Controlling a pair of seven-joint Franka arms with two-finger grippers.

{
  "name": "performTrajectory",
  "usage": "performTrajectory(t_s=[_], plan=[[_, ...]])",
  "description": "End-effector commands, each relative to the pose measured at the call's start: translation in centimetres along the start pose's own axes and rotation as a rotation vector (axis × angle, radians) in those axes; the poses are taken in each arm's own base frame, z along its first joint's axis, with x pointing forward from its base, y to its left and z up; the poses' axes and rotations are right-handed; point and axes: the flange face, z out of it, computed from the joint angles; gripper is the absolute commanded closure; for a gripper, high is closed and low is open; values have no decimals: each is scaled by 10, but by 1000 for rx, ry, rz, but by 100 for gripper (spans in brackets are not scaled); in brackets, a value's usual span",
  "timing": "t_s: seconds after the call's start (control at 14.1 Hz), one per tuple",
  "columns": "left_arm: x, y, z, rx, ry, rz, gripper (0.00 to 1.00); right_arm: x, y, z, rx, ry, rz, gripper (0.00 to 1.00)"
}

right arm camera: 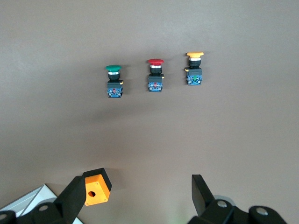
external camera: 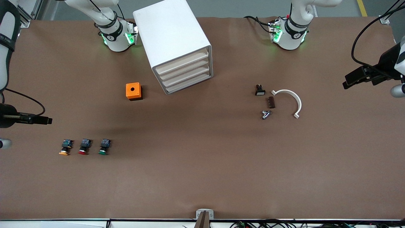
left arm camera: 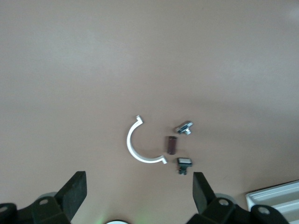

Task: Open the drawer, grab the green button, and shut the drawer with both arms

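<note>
An orange box [external camera: 133,91] with a round hole in its top face stands upright on the brown table [external camera: 202,164]; it serves as landmark. Nearer the front camera than the box, toward the right arm's end, three pushbuttons lie on their sides, well apart from it: a red-capped one [external camera: 84,146] and, just beside that on either side, a yellow-capped one [external camera: 65,147] and a green-capped one. Well apart from the box toward the left arm's end lie four small parts clustered together: a white half-ring clamp [external camera: 289,101], a small black switch with a white face [external camera: 260,90], a dark brown block [external camera: 271,102], and a small metal fitting [external camera: 265,114].
</note>
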Motion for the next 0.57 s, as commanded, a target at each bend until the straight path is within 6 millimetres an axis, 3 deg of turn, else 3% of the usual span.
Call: performTrajectory(t_s=[0.0, 0.21, 0.5], plan=[[-25, -2, -5, 33, 0, 41, 0, -19, 2, -27, 11, 22, -2, 0], [-40, -8, -6, 36, -2, 39, 0, -45, -2, -53, 19, 56, -16, 0], [-55, -3, -10, 92, 23, 61, 0, -98, 10, -75, 56, 88, -15, 0]])
